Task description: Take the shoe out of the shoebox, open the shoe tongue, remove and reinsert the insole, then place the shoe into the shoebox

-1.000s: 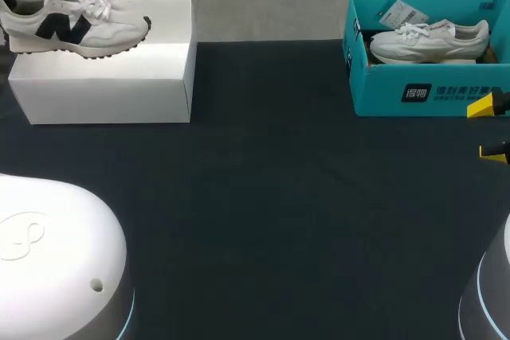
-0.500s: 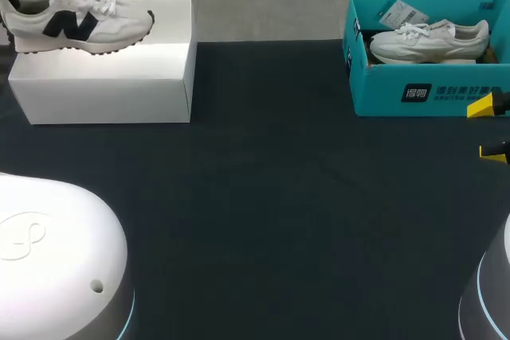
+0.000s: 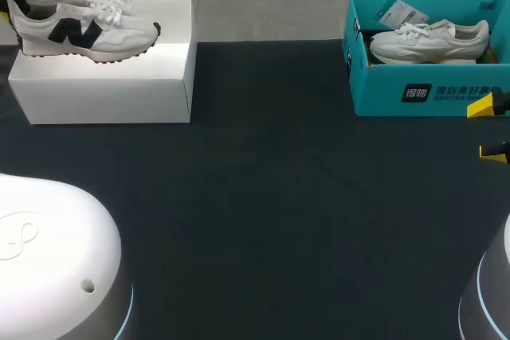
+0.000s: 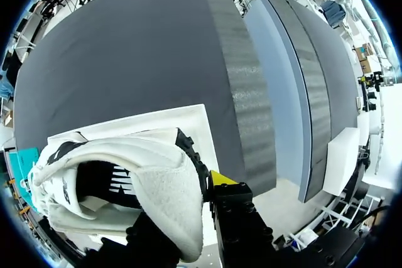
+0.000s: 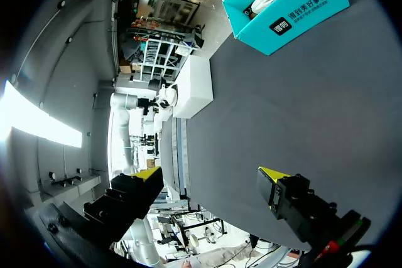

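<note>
Over at the far left, the left claw [image 4: 183, 218] is clamped on the heel of a white shoe [image 3: 84, 28] with a dark side mark. The shoe sits level over the top of a white box [image 3: 107, 85], toe toward the middle; I cannot tell whether its sole touches the box. Well apart on the dark desk [image 3: 263, 197], a teal shoebox [image 3: 422, 95] holds a second shoe [image 3: 430, 37]. The right claw [image 3: 486, 129] hangs wide and empty, high above the desk and well short of the shoebox.
</note>
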You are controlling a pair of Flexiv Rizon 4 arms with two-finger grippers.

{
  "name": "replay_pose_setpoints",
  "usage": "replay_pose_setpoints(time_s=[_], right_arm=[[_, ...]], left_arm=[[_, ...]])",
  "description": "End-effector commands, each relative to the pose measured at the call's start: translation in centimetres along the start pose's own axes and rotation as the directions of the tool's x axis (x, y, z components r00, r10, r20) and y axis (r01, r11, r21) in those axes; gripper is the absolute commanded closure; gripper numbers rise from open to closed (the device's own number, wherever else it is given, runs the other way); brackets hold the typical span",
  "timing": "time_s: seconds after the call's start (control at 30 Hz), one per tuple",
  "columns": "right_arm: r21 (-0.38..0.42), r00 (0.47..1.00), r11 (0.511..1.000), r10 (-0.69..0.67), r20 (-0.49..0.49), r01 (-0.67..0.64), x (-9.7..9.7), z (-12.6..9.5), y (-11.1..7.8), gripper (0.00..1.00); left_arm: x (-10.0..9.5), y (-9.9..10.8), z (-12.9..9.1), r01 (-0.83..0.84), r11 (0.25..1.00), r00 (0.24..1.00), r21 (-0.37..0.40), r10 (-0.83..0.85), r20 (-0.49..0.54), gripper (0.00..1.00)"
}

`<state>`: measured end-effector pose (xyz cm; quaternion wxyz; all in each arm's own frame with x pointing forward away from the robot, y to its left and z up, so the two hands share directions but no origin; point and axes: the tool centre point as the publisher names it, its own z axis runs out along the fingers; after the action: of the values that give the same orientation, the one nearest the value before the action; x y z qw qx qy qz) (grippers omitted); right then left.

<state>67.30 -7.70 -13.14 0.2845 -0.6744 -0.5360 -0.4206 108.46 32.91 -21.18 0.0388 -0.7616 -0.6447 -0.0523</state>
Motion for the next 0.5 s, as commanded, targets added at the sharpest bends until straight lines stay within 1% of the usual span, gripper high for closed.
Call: replay_pose_setpoints(time_s=[0.03, 0.1, 0.2, 0.23, 0.27, 0.33, 0.37, 0.5], right_arm=[[-0.034, 1.0, 0.999, 0.002, 0.003, -0.002, 0.0, -0.3, -1.0, 0.0], [-0.034, 1.0, 0.999, 0.002, 0.003, -0.002, 0.0, -0.3, -1.0, 0.0], [-0.034, 1.0, 0.999, 0.002, 0.003, -0.002, 0.0, -0.3, -1.0, 0.0], [-0.034, 1.0, 0.999, 0.002, 0.003, -0.002, 0.0, -0.3, -1.0, 0.0], [-0.034, 1.0, 0.999, 0.002, 0.003, -0.002, 0.0, -0.3, -1.0, 0.0], [-0.034, 1.0, 0.999, 0.002, 0.003, -0.002, 0.0, -0.3, -1.0, 0.0], [-0.034, 1.0, 0.999, 0.002, 0.003, -0.002, 0.0, -0.3, -1.0, 0.0], [-0.034, 1.0, 0.999, 0.002, 0.003, -0.002, 0.0, -0.3, -1.0, 0.0]], left_arm=[[-0.2, 1.3, 1.8, 0.002, 1.0, 1.0, 0.005, -0.002, 0.015, 1.0], [-0.6, 1.9, 2.9, -0.004, 1.0, 1.0, 0.003, 0.004, 0.025, 1.0], [-0.9, 2.5, 4.1, -0.014, 1.0, 0.999, 0.004, 0.014, 0.039, 1.0], [-1.0, 2.6, 4.5, -0.02, 1.0, 0.999, -0.006, 0.02, 0.05, 1.0], [-1.1, 2.7, 4.9, -0.025, 1.0, 0.997, -0.004, 0.025, 0.067, 1.0], [-1.3, 2.8, 5.6, -0.029, 0.999, 0.998, -0.022, 0.031, 0.061, 1.0], [-1.4, 2.8, 5.9, -0.021, 1.0, 0.996, -0.018, 0.022, 0.082, 1.0], [-2.0, 2.9, 7.3, -0.027, 0.999, 0.997, -0.023, 0.029, 0.076, 1.0]])
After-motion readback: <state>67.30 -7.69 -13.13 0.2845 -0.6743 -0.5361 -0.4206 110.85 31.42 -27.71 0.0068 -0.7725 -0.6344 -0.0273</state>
